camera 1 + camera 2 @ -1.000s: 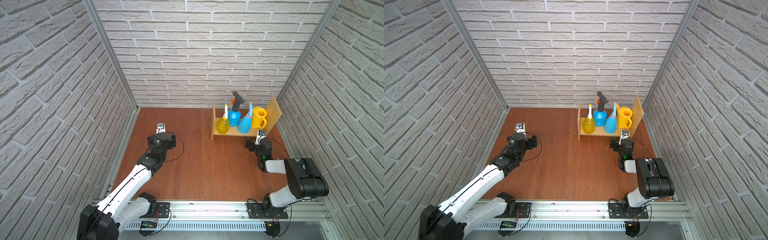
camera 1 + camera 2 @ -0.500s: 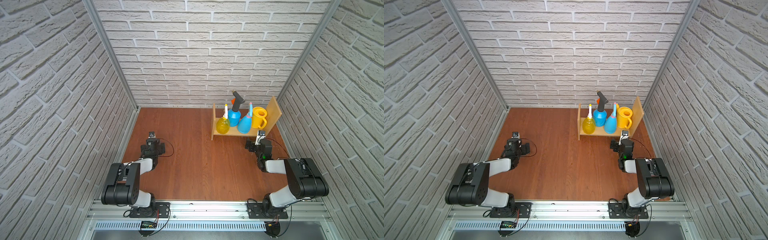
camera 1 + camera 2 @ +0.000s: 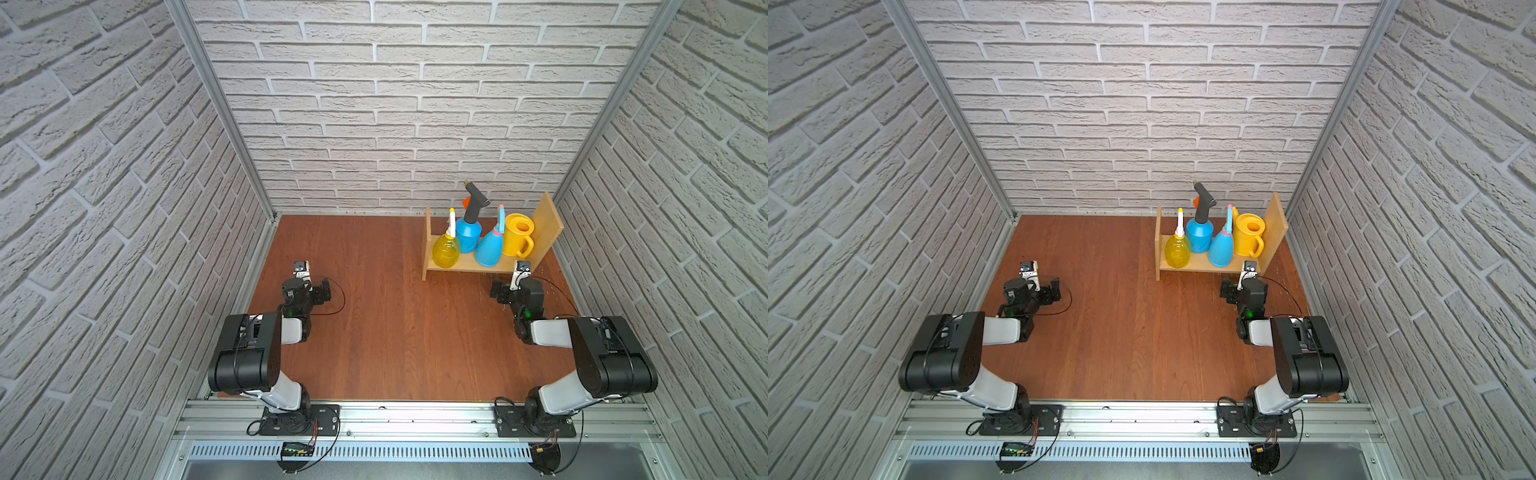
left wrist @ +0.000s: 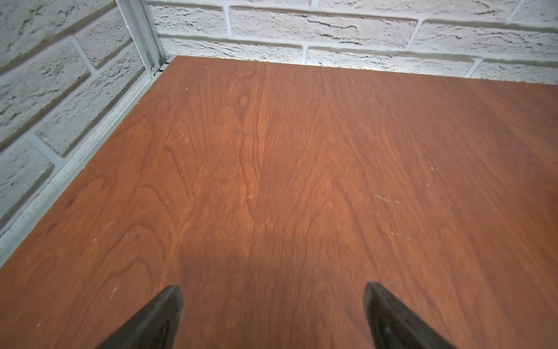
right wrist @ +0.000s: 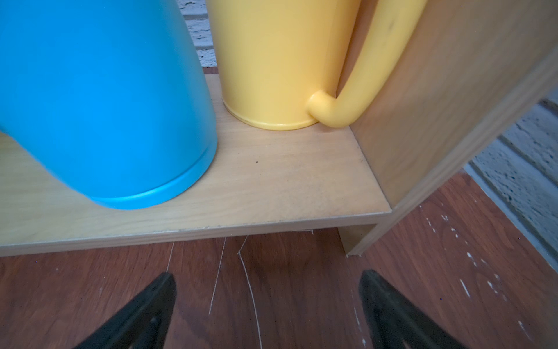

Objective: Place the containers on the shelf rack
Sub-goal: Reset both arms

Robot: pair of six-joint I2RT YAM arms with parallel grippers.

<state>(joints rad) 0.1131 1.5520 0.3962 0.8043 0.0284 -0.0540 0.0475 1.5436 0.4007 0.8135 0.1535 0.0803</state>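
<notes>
A: Where's it all?
B: On the shelf rack (image 3: 548, 224), one o'clock on the table (image 3: 374, 332) — yellow spray bottle (image 3: 446, 249), blue pressure sprayer (image 3: 468, 235), light-blue spray bottle (image 3: 489, 249) and watering can (image 3: 516, 239), all upright. Contents can't be told.
A: Grippers?
B: Left gripper (image 4: 271, 290) and right gripper (image 5: 265, 278) both spread apart, holding nothing — the right just before the rack.

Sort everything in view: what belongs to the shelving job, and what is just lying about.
Job: yellow watering can, yellow spray bottle, blue pressure sprayer, light-blue spray bottle, shelf rack.
Just there: wooden tabletop, brick walls, metal rail.
</notes>
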